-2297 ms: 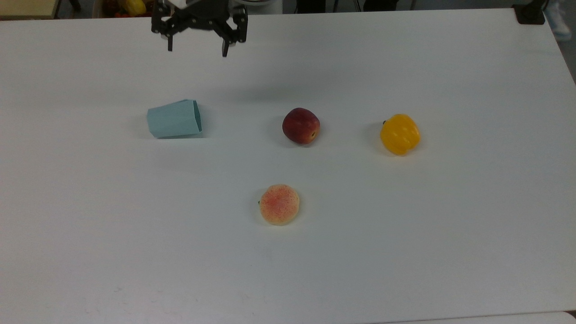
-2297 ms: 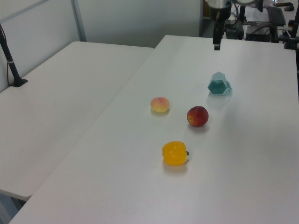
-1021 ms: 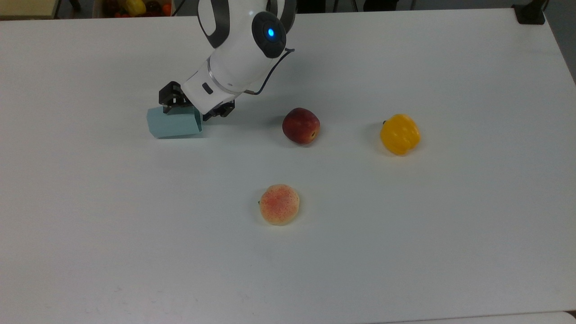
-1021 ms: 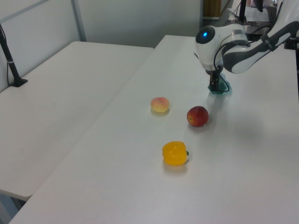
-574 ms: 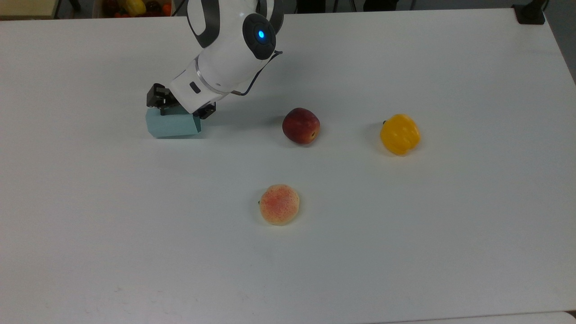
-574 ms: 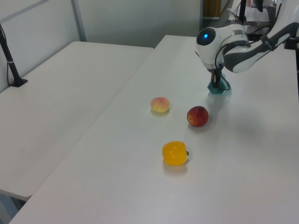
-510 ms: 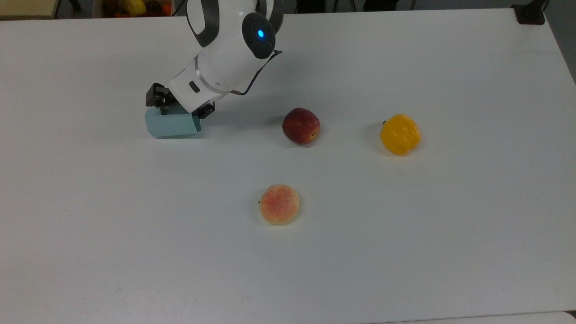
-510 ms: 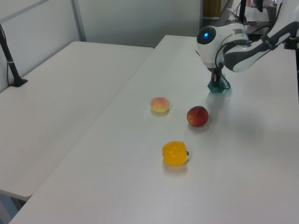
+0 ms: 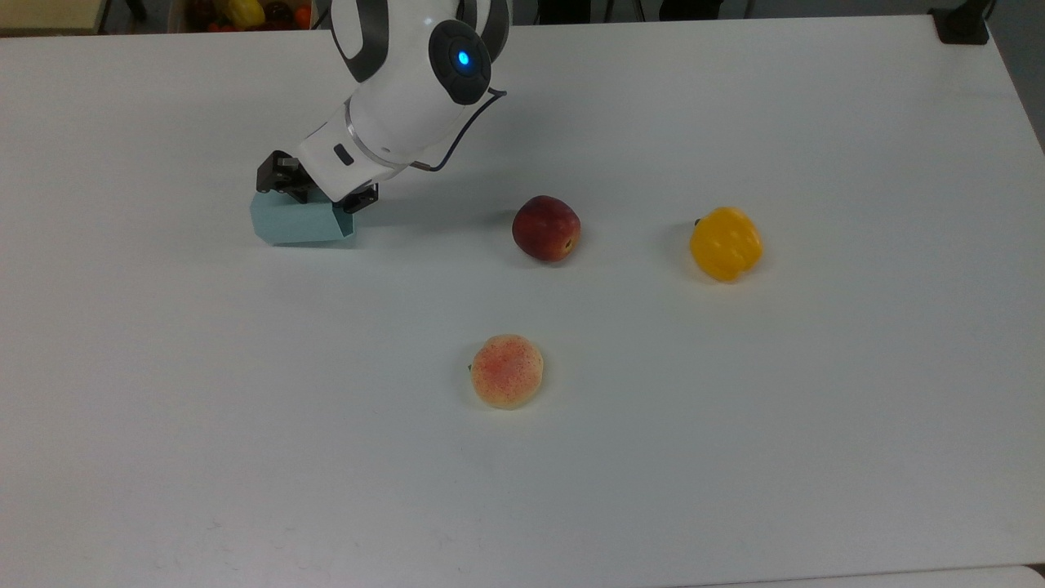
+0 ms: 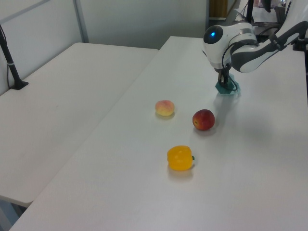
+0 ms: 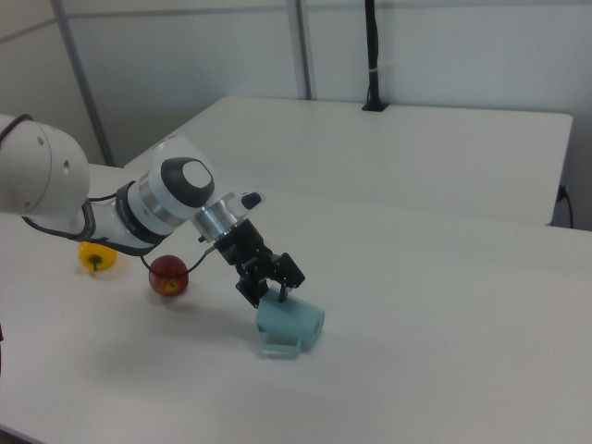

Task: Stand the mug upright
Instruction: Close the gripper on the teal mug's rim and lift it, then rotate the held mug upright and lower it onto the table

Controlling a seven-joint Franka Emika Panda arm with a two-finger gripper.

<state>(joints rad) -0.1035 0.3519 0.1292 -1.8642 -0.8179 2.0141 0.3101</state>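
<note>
The pale teal faceted mug (image 9: pixel 298 227) lies on its side on the white table (image 9: pixel 735 457), at the top view's left, its wide mouth toward the top view's right. My gripper (image 9: pixel 307 198) comes down on it from behind at a slant, shut on the mug by its thin wall. The right view has the mug (image 11: pixel 291 324) tilted under the gripper (image 11: pixel 268 292), its lower end on the table. In the left view the mug (image 10: pixel 227 88) sits just below the gripper (image 10: pixel 224 81). The arm hides the mug's far side.
A dark red apple (image 9: pixel 546 228) lies to the top view's right of the mug, and a yellow pepper (image 9: pixel 726 243) farther right. A peach (image 9: pixel 507 371) is nearer the front. A black post base (image 9: pixel 963 24) stands at the far right corner.
My gripper came down from the table's far edge onto the mug and closed on it. In the last half second gripper and mug shifted together toward the top view's left.
</note>
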